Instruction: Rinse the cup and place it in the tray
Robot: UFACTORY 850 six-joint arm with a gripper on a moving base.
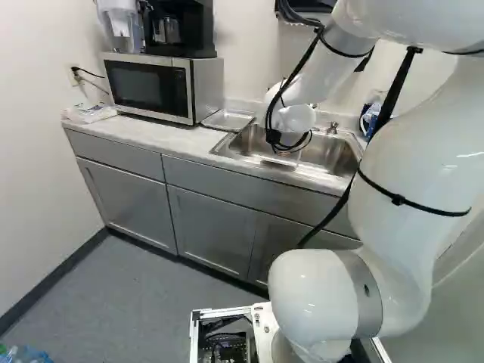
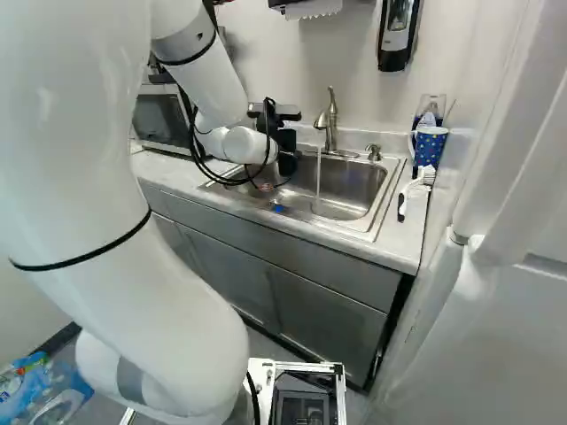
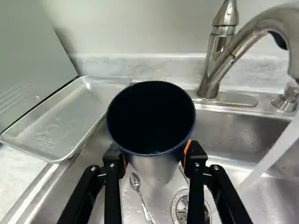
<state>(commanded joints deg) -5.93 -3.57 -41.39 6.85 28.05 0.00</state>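
In the right base view my gripper [image 2: 282, 135] hangs over the sink's near left part, partly hidden by the wrist and cables. The wrist view shows my gripper [image 3: 155, 159] shut on a dark blue cup [image 3: 156, 148], an orange-edged pad against each side. The cup's open mouth faces the wrist camera; its inside is dark. Water [image 3: 275, 149] runs from the faucet [image 3: 219, 65] into the sink [image 3: 233, 126], beside the cup and apart from it. The metal tray [image 3: 96, 95] lies on the other side of the cup, on the counter by the sink's rim.
A spoon [image 3: 135, 182] lies in the sink beside the drain [image 3: 182, 205]. The microwave [image 1: 151, 87] stands beyond the tray. A blue patterned mug [image 2: 430, 146] and a white brush [image 2: 416, 186] are at the counter's far right end. A soap dispenser [image 2: 397, 31] hangs on the wall.
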